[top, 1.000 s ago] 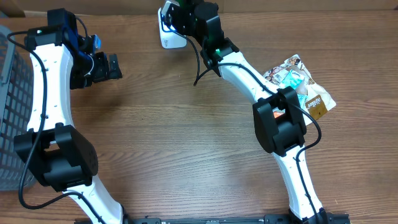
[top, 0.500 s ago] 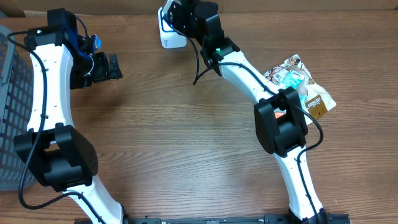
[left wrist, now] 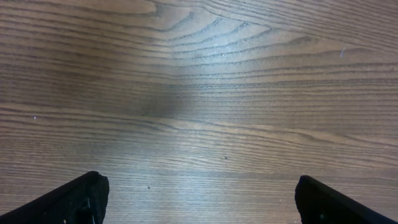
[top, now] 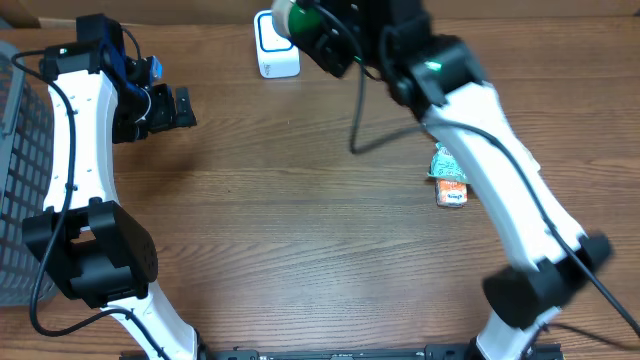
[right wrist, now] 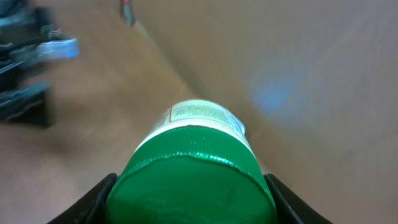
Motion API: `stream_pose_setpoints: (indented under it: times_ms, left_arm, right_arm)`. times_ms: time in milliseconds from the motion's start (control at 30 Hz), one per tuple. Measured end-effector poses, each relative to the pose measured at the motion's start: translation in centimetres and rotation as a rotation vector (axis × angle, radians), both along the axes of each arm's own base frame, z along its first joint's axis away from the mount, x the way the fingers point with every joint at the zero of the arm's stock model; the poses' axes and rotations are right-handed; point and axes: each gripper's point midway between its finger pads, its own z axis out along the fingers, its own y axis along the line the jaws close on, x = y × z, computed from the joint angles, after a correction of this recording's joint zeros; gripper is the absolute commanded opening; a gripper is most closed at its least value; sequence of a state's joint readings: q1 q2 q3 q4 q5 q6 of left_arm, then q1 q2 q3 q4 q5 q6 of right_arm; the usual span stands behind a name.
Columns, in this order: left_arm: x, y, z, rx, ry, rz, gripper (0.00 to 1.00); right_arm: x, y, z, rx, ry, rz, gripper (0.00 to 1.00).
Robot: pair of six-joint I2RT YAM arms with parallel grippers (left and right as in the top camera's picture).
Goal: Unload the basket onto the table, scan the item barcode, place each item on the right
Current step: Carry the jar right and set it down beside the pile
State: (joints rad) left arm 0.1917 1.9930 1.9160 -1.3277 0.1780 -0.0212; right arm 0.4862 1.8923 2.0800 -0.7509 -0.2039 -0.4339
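While looking down from above, seeing the right gripper (top: pixel 305 22) reaching to the far edge of the table (top: pixel 300 230) and holding the bottle (top: pixel 284 14) right by the top end of the white scanner (top: pixel 276 60). Getting only a little bit of green and white of the bottle in that view, with the rest hiding under the arm. Not being able to tell touching from not touching up there.

Getting a much better look from the right wrist: looking straight at the big green lid (right wrist: pixel 193 186) down low, with a white label (right wrist: pixel 200 114) and its tiny print just past it. Seeing two black fingers (right wrist: pixel 93 205) hugging the lid from both sides, about half way open and gripping it. Not showing the scanner clearly here, just blurry brown and a pale blue spot.

Over on the left, seeing the left gripper (top: pixel 183 108) from above, hanging over bare wood, well apart from the bottle. Showing more from the left wrist: two black tips far apart at the bottom corners, spread wide, holding nothing, with only wood grain between. Not catching the bottle or the scanner in that view.

Only from above: spotting a small snack pack (top: pixel 449 178) lying on the table beside the right arm, and a grey basket (top: pixel 14 150) at the left edge.
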Motion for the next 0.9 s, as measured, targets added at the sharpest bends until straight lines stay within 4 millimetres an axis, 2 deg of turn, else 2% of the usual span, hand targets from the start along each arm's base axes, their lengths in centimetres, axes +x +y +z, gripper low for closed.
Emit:
stream_pose_setpoints:
  times_ms: [67, 133, 167, 233, 367, 467, 667, 800, 900]
  left_arm:
    - [0.0, 0.0, 0.0, 0.000, 0.000, 0.000, 0.99]
    - [0.0, 0.0, 0.0, 0.000, 0.000, 0.000, 1.00]
    - [0.0, 0.0, 0.0, 0.000, 0.000, 0.000, 0.99]
    - [0.0, 0.0, 0.0, 0.000, -0.001, 0.000, 1.00]
    - [0.0, 0.0, 0.0, 0.000, 0.000, 0.000, 1.00]
    - [0.0, 0.0, 0.0, 0.000, -0.001, 0.000, 0.99]
    - [0.0, 0.0, 0.0, 0.000, 0.000, 0.000, 1.00]
    - [0.0, 0.0, 0.0, 0.000, 0.000, 0.000, 1.00]
    - [0.0, 0.0, 0.0, 0.000, -0.001, 0.000, 1.00]
  right_arm:
    - [-2.6, -1.3, 0.3, -0.020, 0.070, -0.003, 0.20]
    - [-4.9, -2.4, -1.0, -0.065, 0.174, -0.003, 0.20]
    - [-5.8, -2.9, -1.9, -0.091, 0.227, -0.005, 0.20]
    - [-8.2, -4.2, -5.1, -0.171, 0.383, -0.014, 0.20]
    - [-11.1, -6.0, -9.9, -0.298, 0.608, -0.032, 0.25]
    - [-12.1, -6.7, -12.3, -0.353, 0.694, -0.043, 0.25]
    - [-13.5, -9.0, -19.1, -0.447, 0.860, -0.131, 0.26]
    - [-13.2, -11.7, -23.3, -0.480, 0.963, -0.271, 0.25]
    - [-12.3, -13.8, -24.7, -0.469, 0.992, -0.373, 0.26]
